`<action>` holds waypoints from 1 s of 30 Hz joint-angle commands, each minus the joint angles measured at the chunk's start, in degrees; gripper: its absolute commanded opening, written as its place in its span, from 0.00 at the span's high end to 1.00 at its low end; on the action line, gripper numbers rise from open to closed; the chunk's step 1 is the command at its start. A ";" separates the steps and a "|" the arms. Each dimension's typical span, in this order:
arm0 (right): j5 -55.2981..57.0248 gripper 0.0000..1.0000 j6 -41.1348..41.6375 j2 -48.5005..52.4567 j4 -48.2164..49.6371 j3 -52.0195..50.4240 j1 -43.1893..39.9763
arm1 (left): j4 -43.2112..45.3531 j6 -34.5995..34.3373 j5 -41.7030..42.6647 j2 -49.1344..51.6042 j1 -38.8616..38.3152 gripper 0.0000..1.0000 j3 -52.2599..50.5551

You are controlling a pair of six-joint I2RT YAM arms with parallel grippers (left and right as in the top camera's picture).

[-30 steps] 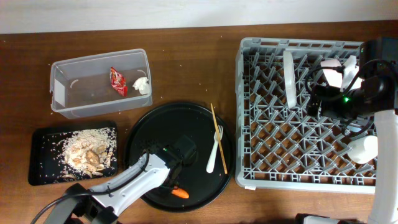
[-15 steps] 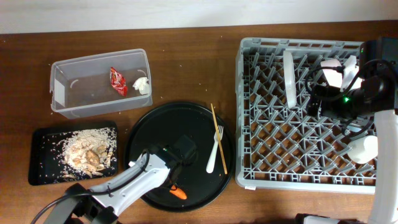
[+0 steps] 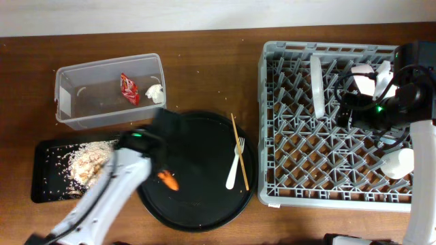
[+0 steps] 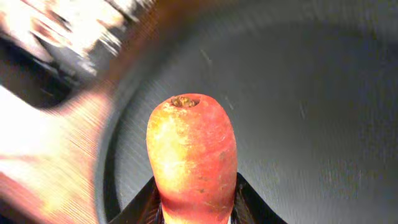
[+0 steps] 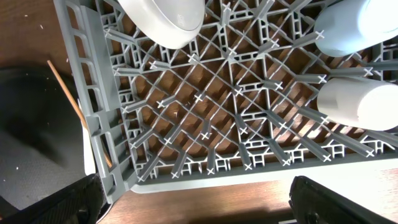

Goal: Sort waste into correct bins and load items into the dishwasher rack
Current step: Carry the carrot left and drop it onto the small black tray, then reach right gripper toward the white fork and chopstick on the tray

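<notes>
Pinching the orange carrot [image 4: 191, 155] end-on — left gripper [image 4: 193, 208], stem end pointing straight out — right gripper [image 5: 198, 202] spread wide.

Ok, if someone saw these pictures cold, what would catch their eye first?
Probably the orange carrot, pinched in the left gripper above the left side of the round black tray. After that, the large grey dishwasher rack on the right, with a pale plate standing on edge in it.
</notes>
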 commanded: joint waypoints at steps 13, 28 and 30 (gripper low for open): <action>-0.31 0.01 -0.48 0.15 0.00 -0.31 -0.33 | 6.51 7.50 0.57 1.40 46.34 0.86 0.92; -0.28 0.02 -0.48 0.15 0.00 -0.31 -0.33 | 14.95 7.50 0.59 16.06 53.66 0.70 0.92; -0.28 0.02 -0.48 0.15 0.00 -0.31 -0.33 | 14.93 7.50 0.61 16.04 53.66 0.60 0.92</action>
